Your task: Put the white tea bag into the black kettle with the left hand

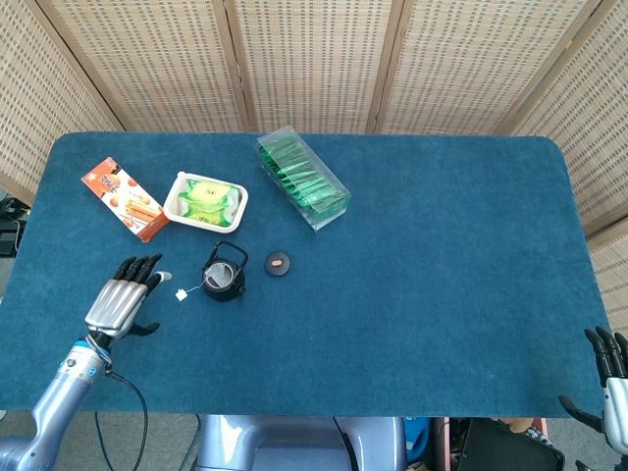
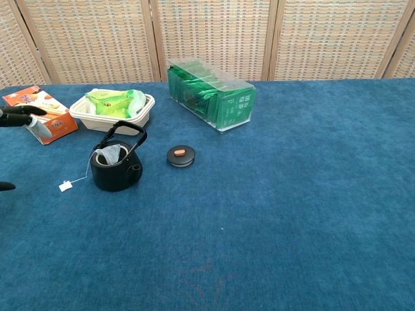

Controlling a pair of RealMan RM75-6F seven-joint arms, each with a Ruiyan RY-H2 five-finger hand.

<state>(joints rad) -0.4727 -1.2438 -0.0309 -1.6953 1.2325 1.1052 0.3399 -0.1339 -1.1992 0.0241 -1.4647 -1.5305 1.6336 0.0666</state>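
While the tea bag [image 2: 110,154] sits inside the kettle [image 2: 115,170] left of centre, its string trails left to a paper tag [image 2: 65,186] on the surface, lying between kettle and the left hand [image 1: 123,300], fingers spread, holding nothing.

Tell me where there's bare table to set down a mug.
The whole stretch right of the green tea box and the kettle lid is bare cloth. The left back is crowded: snack packet, food tray, black kettle and its tag.
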